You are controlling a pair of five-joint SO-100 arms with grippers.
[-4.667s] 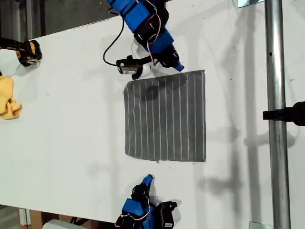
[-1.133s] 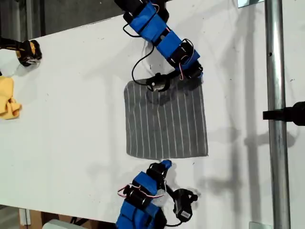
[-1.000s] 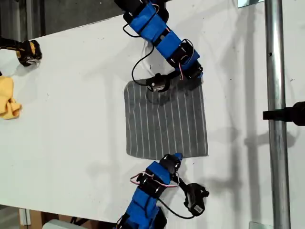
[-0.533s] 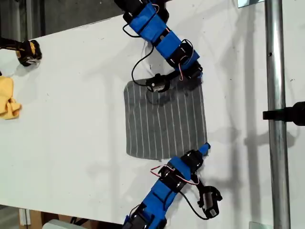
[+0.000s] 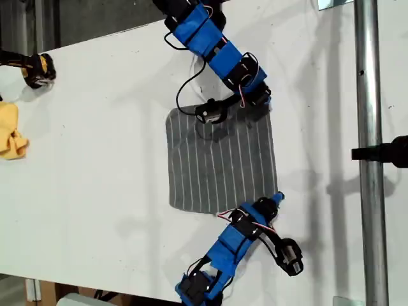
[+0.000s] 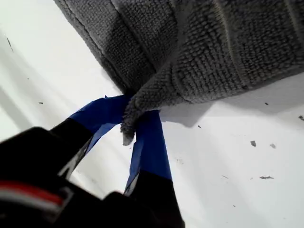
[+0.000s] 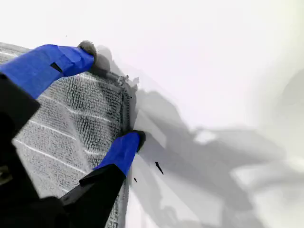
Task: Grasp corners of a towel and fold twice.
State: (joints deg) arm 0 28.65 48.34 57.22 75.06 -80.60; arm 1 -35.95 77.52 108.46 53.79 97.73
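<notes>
While one corner (image 6: 130, 121) of the towel (image 5: 221, 156) is pinched by my first gripper (image 6: 135, 128), my second gripper (image 7: 102, 102), spread wide astride another corner, should be closed fully before lifting.

Bright blue shells and black joints are covering my two arms; my first gripper (image 6: 137, 137) and my second gripper (image 7: 97, 95) are wearing blue-taped fingertips.

Yellow cloth (image 5: 11, 139) cut off, exterior view's left.
</notes>
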